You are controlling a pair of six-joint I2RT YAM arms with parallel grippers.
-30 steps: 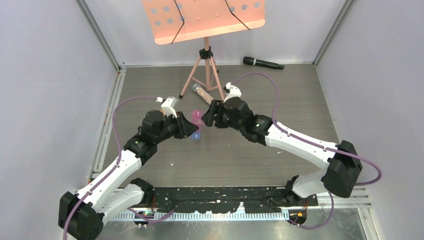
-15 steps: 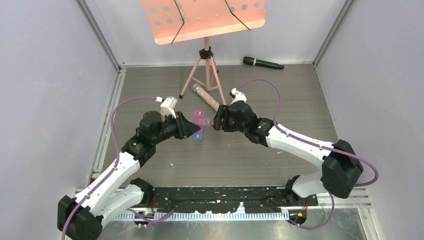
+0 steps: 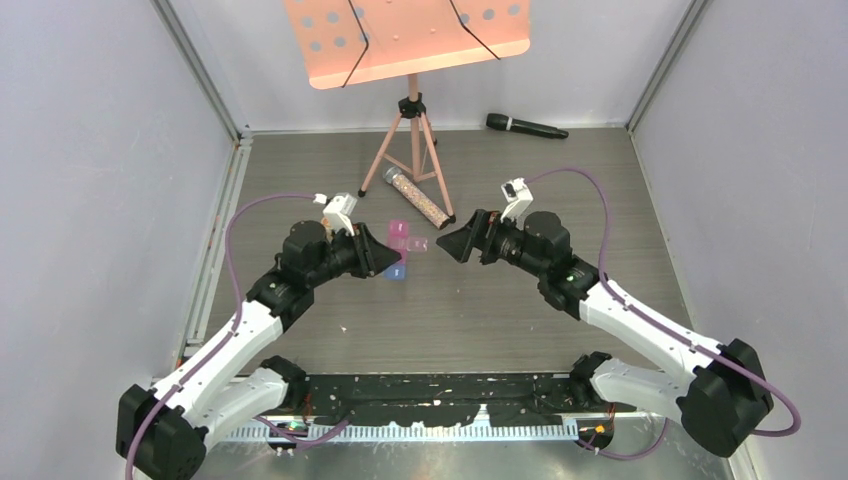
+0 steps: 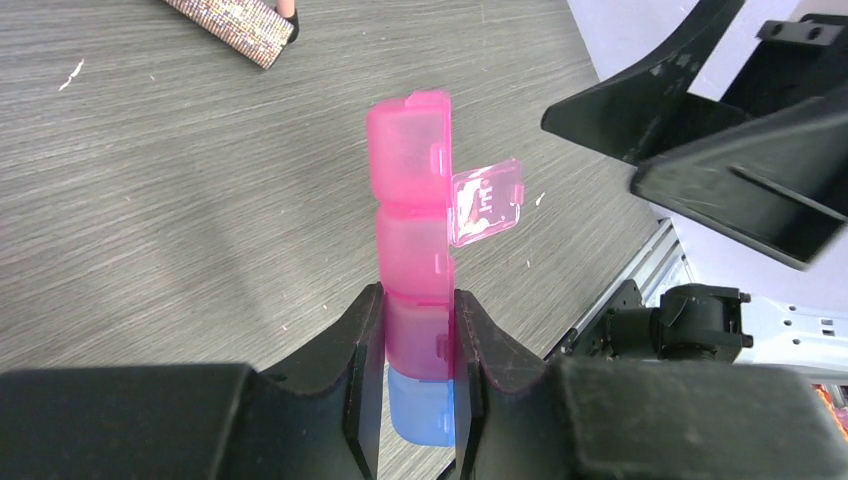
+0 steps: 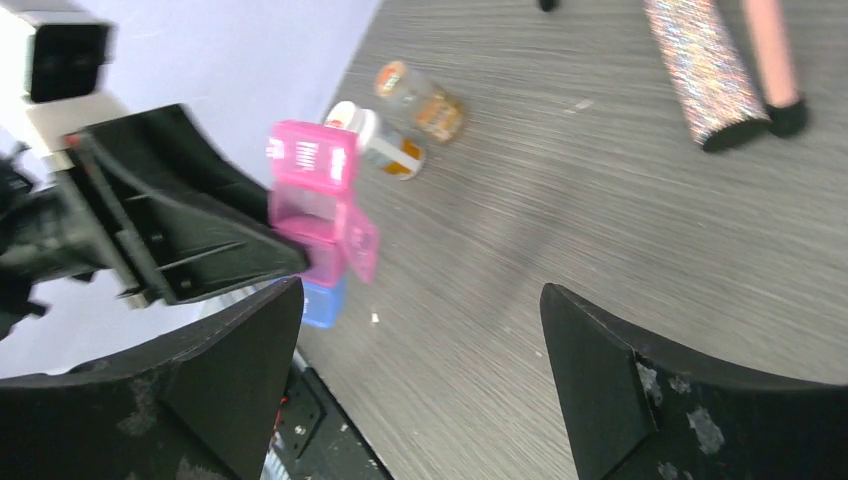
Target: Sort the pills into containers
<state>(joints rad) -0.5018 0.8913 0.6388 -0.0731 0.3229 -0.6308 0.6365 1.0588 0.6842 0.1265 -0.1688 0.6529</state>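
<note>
My left gripper is shut on the pill-box strip and holds it above the table. In the left wrist view the strip stands upright between the jaws, pink at the top and blue at the bottom. One clear pink lid is flipped open to the right. My right gripper is open and empty, a short way right of the strip. In the right wrist view the strip is up and left of the open jaws. No loose pills show.
A glittery tube lies by the pink tripod of the music stand. A black microphone lies at the back. Two small pill bottles stand on the table beyond the strip.
My right gripper has pulled back to the right, away from the strip. A lid on the strip now stands open. My left gripper has kept its hold.
</note>
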